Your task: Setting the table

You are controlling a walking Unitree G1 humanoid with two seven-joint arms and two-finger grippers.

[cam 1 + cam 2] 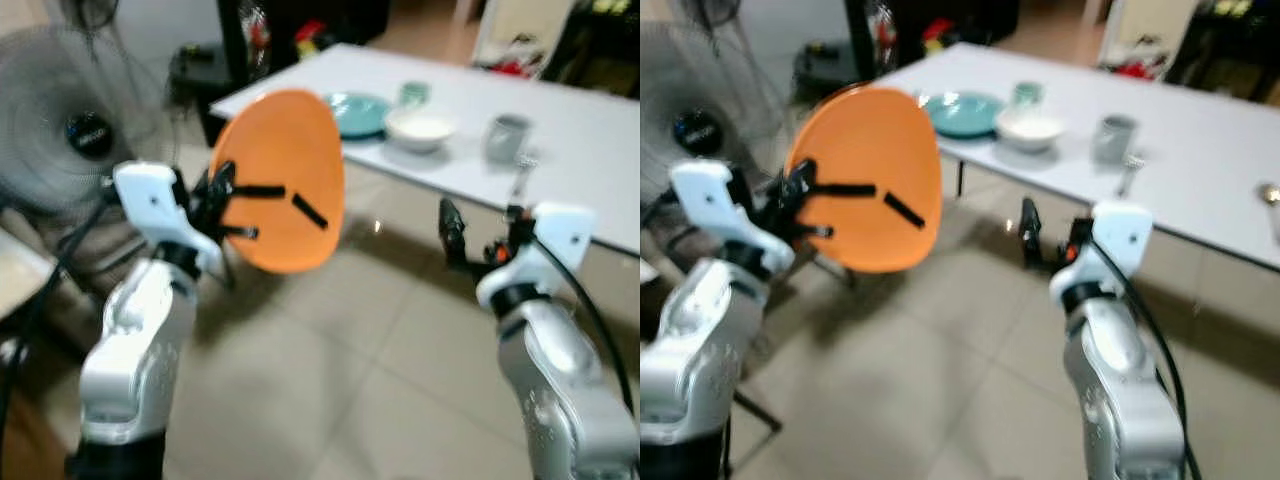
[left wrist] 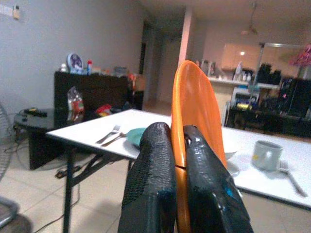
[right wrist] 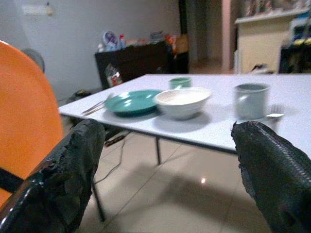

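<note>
A: Where is the plate now?

B: The orange plate is in the left hand, held on edge above the tiled floor, near side of the white table, not touching it. The fingers are clamped on its rim, one each side.

A: And the right hand?

B: The right hand is up in front of the table's near edge, w/ fingers wide apart, holding nothing.

A: What stands on the table?

B: At the far left end a teal plate, w/ a fork just left of it. Right of the plate a white bowl, behind it a small green cup. More to the right a grey mug and another fork beside it.

A: Anything else?

B: A standing fan at far left.
</note>
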